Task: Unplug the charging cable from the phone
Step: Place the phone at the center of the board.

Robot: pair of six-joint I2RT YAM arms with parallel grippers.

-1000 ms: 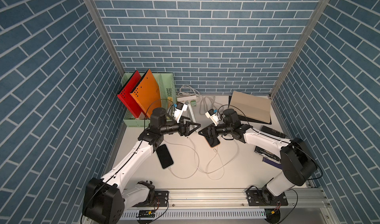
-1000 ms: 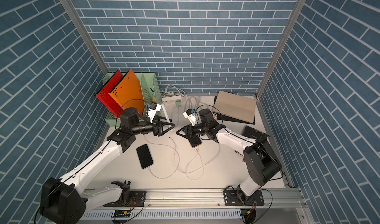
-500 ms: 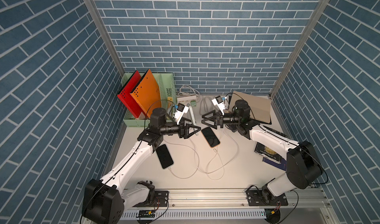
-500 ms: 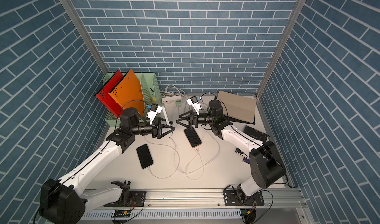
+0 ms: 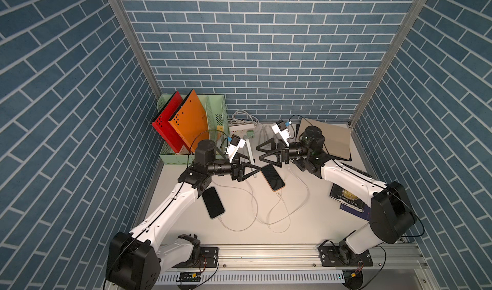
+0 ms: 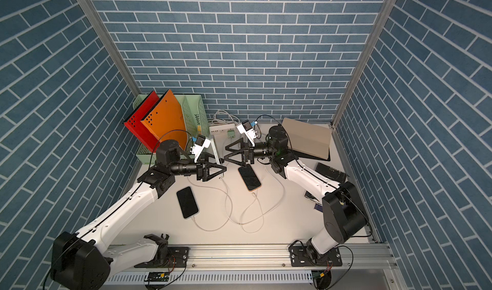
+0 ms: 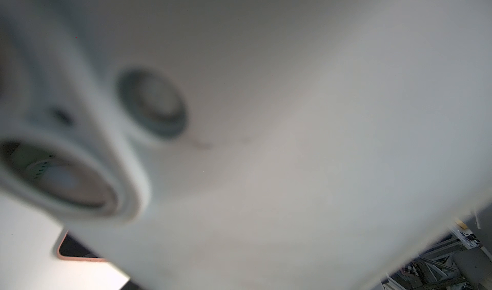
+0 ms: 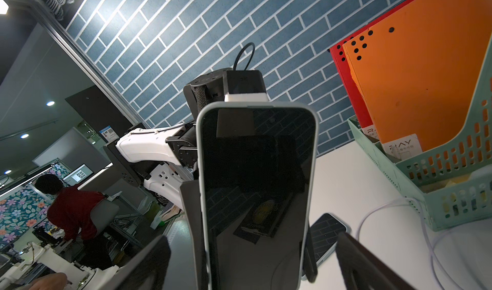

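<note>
One phone (image 5: pixel 272 177), the orange-rimmed one, lies face up on the white table (image 5: pixel 306 232) roughly midway between the two arms. The plug (image 5: pixel 278 194) of its charging cable (image 5: pixel 308 194) lies loose on the tabletop just beside the phone's near end, apart from the port. So the unplugging itself looks finished, and what seems left is for the right gripper to take another phone that the left one holds up. A second, dark phone (image 5: pixel 213 202) nearer the left arm has a white lead (image 5: pixel 222 220) seated in its near end, and a third phone (image 8: pixel 257 195) stands upright between the grippers, its screen filling the right wrist view. If the task meant the third phone, that work is already under way. The right gripper (image 5: pixel 258 152) hangs above and behind the orange-rimmed phone with its fingers (image 8: pixel 367 264) spread wide and nothing between them. The left gripper (image 5: pixel 257 169) hovers just beside that phone's far end with its fingers closed on the third phone. Against a second ago, the right gripper has changed most: then it was lower, above the orange-rimmed phone, with narrower jaws, and half a second ago it had risen. Now it sits further back toward the rear wall (image 5: pixel 266 49), fully spread. The phone and the left arm appear much where they were.
</note>
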